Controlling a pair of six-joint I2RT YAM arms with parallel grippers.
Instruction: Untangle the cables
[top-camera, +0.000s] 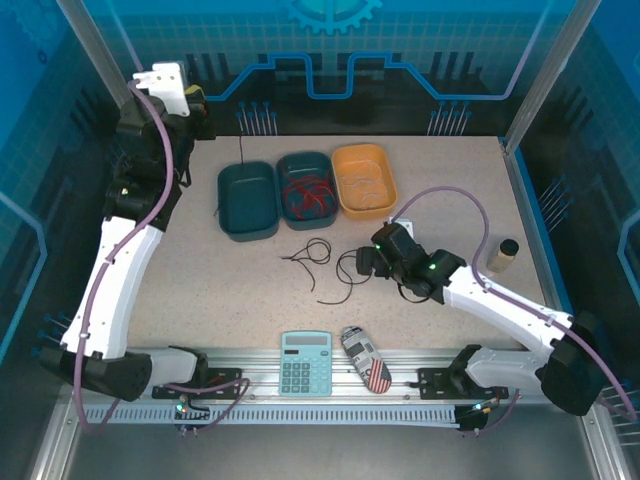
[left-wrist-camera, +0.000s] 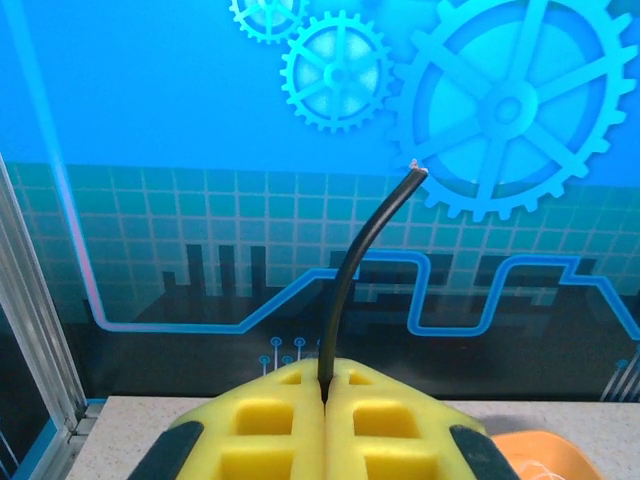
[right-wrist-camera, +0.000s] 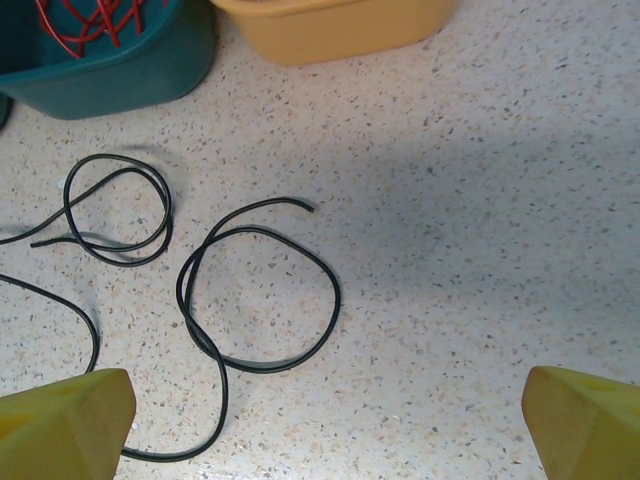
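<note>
Left tool (left-wrist-camera: 325, 395) pressed together, pinching one black cable (left-wrist-camera: 350, 270) — its cut end sticks up toward 1 o'clock. Right tool (right-wrist-camera: 325, 425) spread wide, low over the bench (right-wrist-camera: 480, 250). Loose black cables (right-wrist-camera: 255, 300) lie looped on the bench at its 11 o'clock, one loop beside another, apart from the fingers. Further out, 11 to 12 o'clock — red cables (top-camera: 307, 195) in the middle teal bin (top-camera: 305, 156), pale cables (top-camera: 365, 185) in the orange bin (top-camera: 360, 149).

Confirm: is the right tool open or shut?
Open. The right tool has yellow fingers wide apart, holding nothing; black cable loops lie on the table.
</note>
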